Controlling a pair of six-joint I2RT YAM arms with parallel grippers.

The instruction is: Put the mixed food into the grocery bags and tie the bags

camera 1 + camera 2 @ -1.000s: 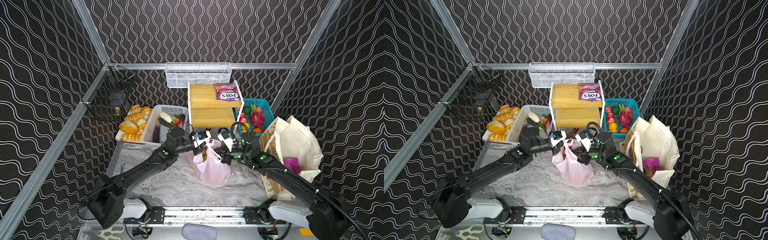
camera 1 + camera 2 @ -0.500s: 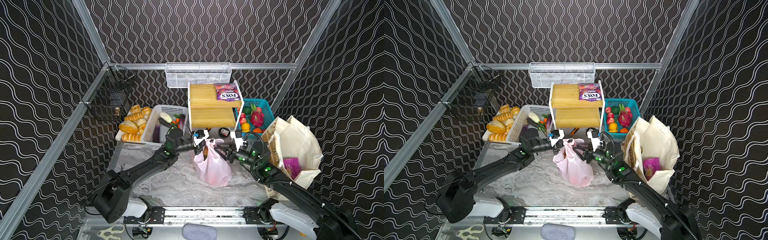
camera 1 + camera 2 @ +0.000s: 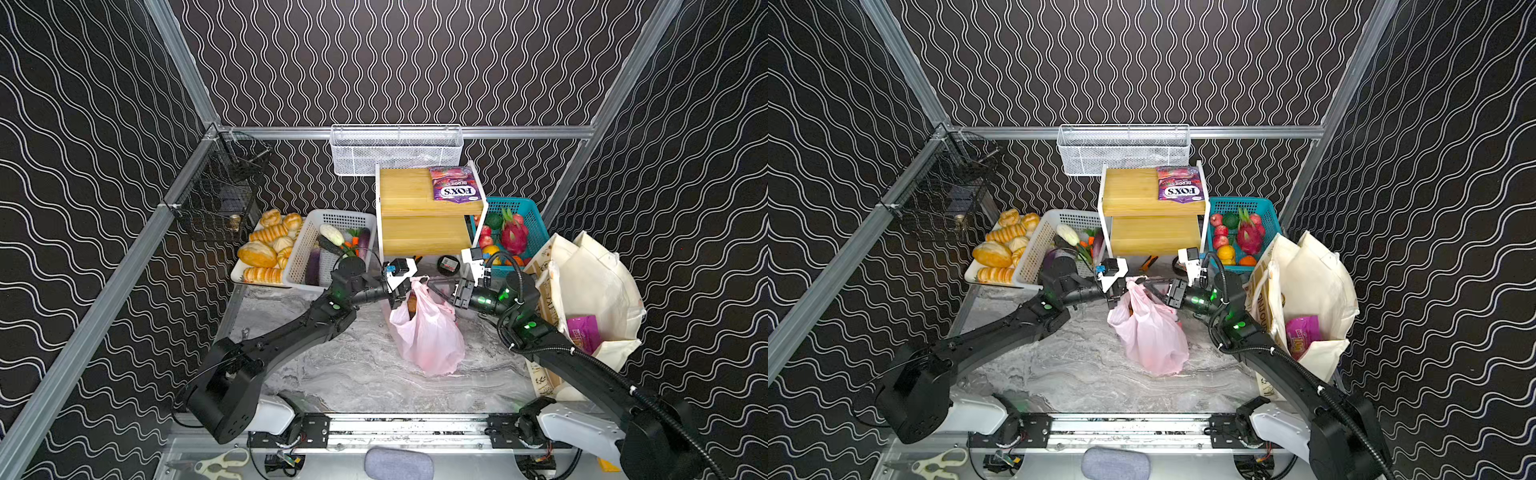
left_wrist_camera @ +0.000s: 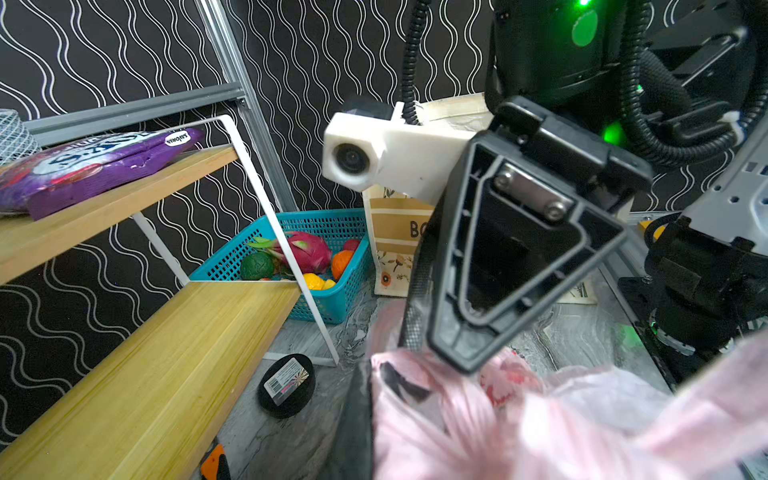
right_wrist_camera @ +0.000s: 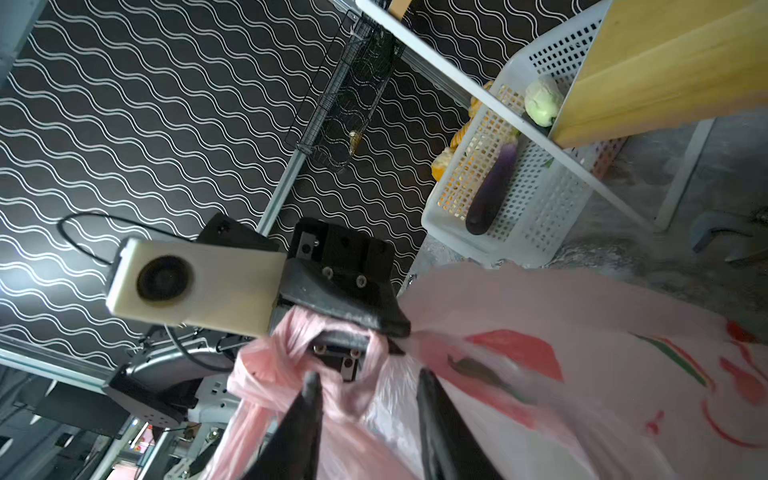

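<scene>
Grey-veined stone pattern covers the counter (image 3: 332, 374), which carries both bags in both top views. Biggest is the cream canvas tote (image 3: 594, 286), standing at the 3 o'clock edge with its mouth open and a purple snack packet (image 3: 584, 332) showing inside. The pink plastic bag (image 3: 430, 336) sits at the counter's middle, filled and slumped, its body trailing toward 5 o'clock from a gathered neck. On the top board of the wooden shelf (image 3: 419, 208) at 12 o'clock lies a purple FOX'S packet (image 3: 455, 189), not yet bagged. Both arms meet over the pink bag's neck. The left gripper (image 3: 402, 287) is at 11 o'clock of the bag body and is clenched on a twisted handle (image 5: 286, 353), bunched tight where the jaws pinch it. The right gripper (image 3: 432, 283) comes in from 3 o'clock with its jaws parted and its fingers (image 5: 311, 399) straddling the pink loop. Whether plastic sits between them or only behind them is not clear, and nothing looks pinched. What matters next is that the held handle lies at 9 o'clock of the right gripper, just off its tips, with the strand's long axis running 9 to 3 between the two arms. The right arm is the free one and the nearer to the loose loop, so it seems best placed to close on the second handle and cross it over for the knot. The film is thin, so it may slip or tear.
</scene>
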